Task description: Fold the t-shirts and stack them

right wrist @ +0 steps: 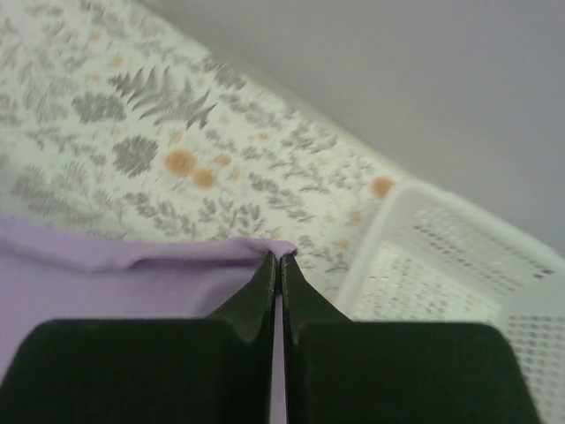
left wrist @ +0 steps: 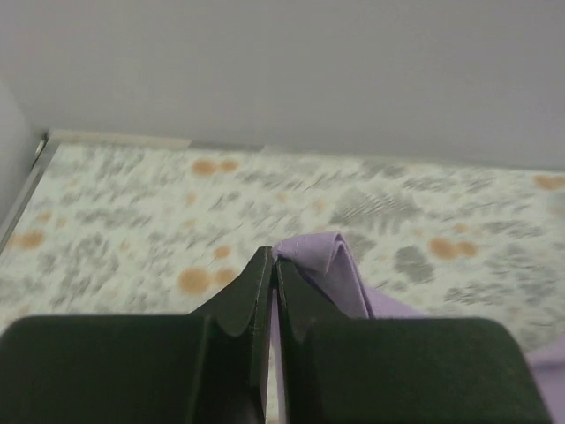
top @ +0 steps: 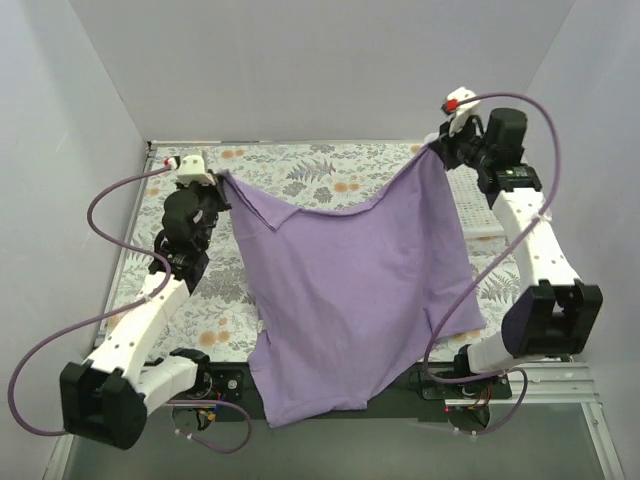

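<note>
A plain lavender-purple t-shirt (top: 360, 290) hangs stretched between my two grippers above the table, its lower part draping down over the near edge. My left gripper (top: 218, 178) is shut on the shirt's left upper corner; the pinched cloth (left wrist: 327, 261) pokes out at the fingertips in the left wrist view. My right gripper (top: 436, 146) is shut on the right upper corner, held high at the back right; the cloth edge (right wrist: 132, 265) runs left from the jaws in the right wrist view. The top edge sags between the grippers.
The table has a floral-patterned cover (top: 300, 170). A white plastic mesh basket (right wrist: 459, 274) stands at the right side, partly behind the shirt and right arm (top: 478, 210). Grey walls close in the back and sides.
</note>
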Action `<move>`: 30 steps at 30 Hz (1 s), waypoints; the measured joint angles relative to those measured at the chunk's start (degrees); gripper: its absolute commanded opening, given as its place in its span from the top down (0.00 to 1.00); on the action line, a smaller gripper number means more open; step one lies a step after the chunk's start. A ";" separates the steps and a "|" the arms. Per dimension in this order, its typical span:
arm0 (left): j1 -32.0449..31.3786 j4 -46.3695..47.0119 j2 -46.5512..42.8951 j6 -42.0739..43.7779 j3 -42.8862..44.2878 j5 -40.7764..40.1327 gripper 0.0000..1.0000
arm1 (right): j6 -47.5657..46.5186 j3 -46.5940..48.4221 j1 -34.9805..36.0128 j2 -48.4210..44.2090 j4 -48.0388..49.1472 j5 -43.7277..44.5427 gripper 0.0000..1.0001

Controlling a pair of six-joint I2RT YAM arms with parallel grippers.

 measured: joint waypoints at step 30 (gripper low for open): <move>13.81 -17.55 -19.61 -8.85 31.69 52.52 1.00 | -19.43 44.52 1.16 -22.47 -20.26 -7.91 0.99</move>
